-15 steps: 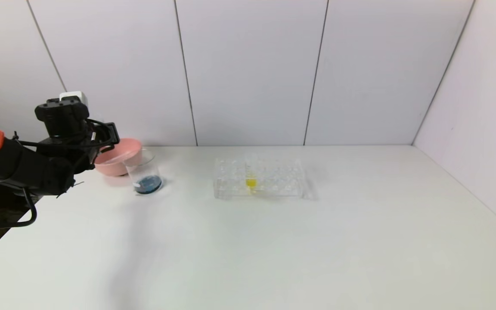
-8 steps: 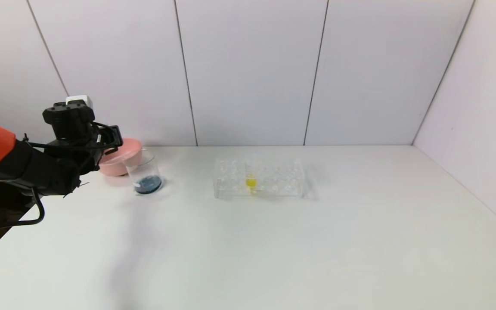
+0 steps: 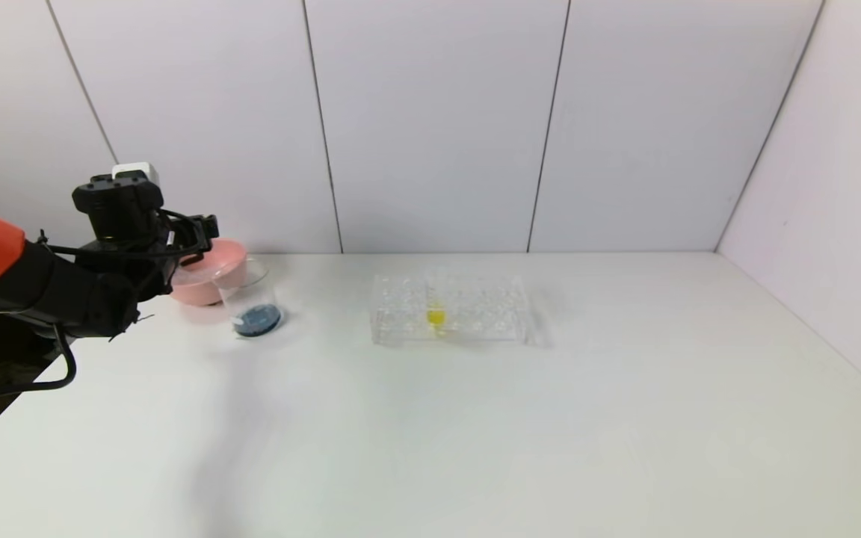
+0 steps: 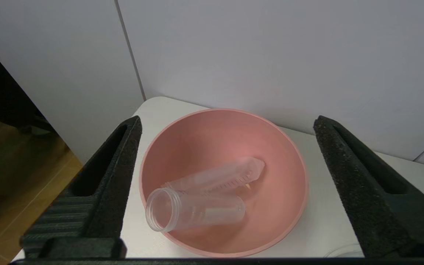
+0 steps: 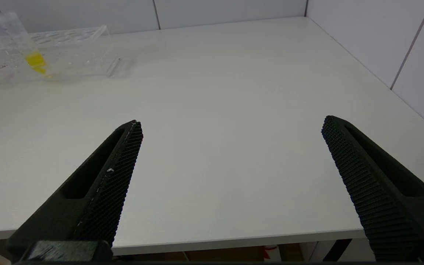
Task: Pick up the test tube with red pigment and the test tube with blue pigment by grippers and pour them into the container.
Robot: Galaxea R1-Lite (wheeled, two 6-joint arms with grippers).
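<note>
The container, a clear glass beaker, stands on the table at the left and holds dark blue liquid at its bottom. My left gripper hovers just above the pink bowl behind the beaker. In the left wrist view the left gripper is open and empty. Two empty clear tubes lie in the bowl below it. No tube with red or blue liquid shows. My right gripper is open and empty above the table's front edge, out of the head view.
A clear tube rack stands mid-table with one tube of yellow liquid in it. It also shows in the right wrist view. White walls close the back and right side. The table's left edge is near the bowl.
My left gripper has stayed nearly in place, over the pink bowl. The beaker, rack and bowl have not moved.
</note>
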